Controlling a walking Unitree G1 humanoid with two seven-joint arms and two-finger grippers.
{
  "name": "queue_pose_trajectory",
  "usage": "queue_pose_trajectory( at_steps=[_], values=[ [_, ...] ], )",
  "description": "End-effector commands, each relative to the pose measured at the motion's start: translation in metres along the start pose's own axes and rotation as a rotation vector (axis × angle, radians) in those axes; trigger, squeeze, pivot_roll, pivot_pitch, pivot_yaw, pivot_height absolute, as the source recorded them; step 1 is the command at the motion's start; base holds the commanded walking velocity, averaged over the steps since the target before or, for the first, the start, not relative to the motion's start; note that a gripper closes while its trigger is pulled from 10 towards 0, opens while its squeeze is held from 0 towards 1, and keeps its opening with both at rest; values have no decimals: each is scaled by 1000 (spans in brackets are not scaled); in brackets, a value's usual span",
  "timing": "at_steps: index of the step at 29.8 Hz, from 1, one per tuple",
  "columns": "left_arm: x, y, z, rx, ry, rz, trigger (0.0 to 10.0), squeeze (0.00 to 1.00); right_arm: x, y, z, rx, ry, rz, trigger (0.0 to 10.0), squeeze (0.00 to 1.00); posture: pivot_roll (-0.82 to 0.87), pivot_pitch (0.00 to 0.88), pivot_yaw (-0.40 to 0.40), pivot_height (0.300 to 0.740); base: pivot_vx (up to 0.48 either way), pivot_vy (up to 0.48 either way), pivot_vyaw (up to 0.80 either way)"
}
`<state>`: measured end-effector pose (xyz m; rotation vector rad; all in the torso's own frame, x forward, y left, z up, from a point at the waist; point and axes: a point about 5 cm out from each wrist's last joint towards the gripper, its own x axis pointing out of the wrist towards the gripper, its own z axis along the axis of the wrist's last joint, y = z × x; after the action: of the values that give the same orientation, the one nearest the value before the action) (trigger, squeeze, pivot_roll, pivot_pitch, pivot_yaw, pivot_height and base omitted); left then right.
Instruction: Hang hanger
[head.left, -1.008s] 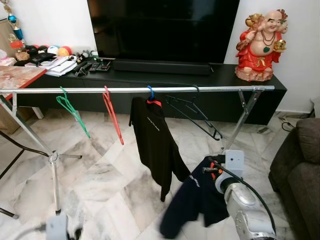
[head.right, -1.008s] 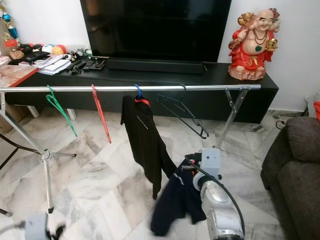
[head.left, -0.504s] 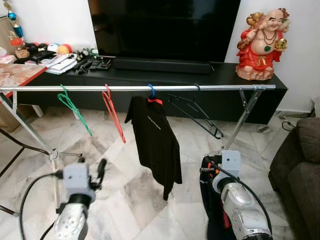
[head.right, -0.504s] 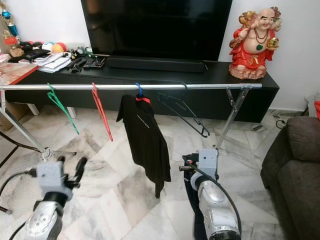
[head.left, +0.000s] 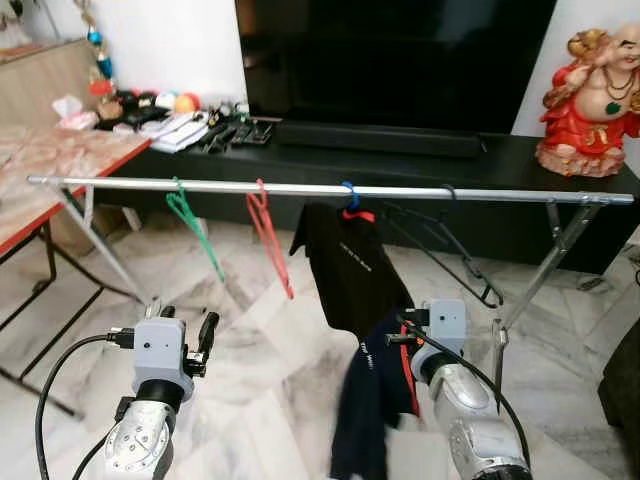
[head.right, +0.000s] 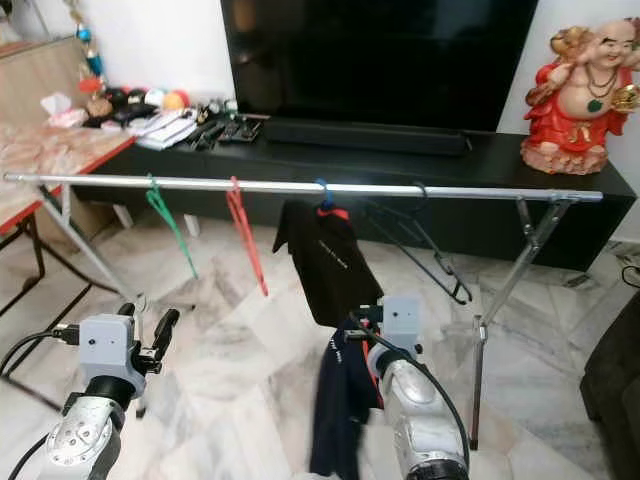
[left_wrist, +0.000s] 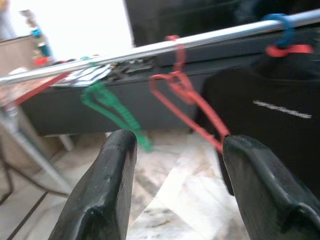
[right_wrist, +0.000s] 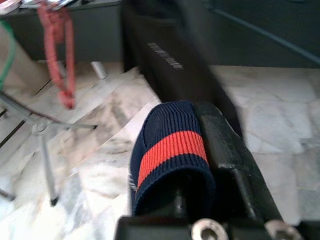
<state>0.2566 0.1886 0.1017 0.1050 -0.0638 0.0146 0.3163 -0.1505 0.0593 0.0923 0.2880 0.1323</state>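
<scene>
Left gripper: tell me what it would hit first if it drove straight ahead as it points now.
Probably the red hanger on the rail: the left gripper, jaws open, frames it. The green hanger hangs just aside; depth is unclear.

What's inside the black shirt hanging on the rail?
A blue hook rises from the collar of the black shirt and loops over the rail, so a hanger is inside. Its body is covered by the cloth; only an orange-red strip shows at the collar.

- Both head views look forward and down, sharing the rail (head.left: 330, 189).
- Left wrist view looks up close past its tool (left_wrist: 175, 190) at that rail.
- Right wrist view sits tight behind its tool (right_wrist: 200, 165).
</scene>
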Motion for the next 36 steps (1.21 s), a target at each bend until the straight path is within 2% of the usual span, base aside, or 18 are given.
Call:
queue_pose_trajectory(
  at_steps=[1, 16, 24, 28, 33, 36],
  values=[
    [0, -1, 3, -13, 3, -22, 10000, 0, 0, -4, 2, 9, -15, -29, 10000, 0, 10, 0, 65, 740, 356, 0, 0],
    [2, 8, 1, -31, 16, -15, 10000, 0, 0, 0, -7, -16, 18, -9, 10000, 0, 17, 0, 50, 740, 352, 0, 0],
    [0, 13, 0, -45, 21, 6, 10000, 0, -12, -16, -44, -54, 139, -46, 10000, 0, 25, 0, 36, 740, 350, 0, 0],
    [-2, 13, -5, -54, 57, -12, 10000, 0, -16, -20, -53, -57, 170, -55, 10000, 0, 24, 0, 34, 740, 62, 0, 0],
    [-3, 12, -13, -162, 113, -31, 10000, 0, -18, -23, -58, -59, 187, -61, 10000, 0, 28, 0, 28, 740, 0, 0, 0],
    [1, 10, -9, -163, 101, -54, 10000, 0, -17, -21, -58, -61, 182, -54, 10000, 0, 31, 0, 23, 740, 0, 0, 0]
  ],
)
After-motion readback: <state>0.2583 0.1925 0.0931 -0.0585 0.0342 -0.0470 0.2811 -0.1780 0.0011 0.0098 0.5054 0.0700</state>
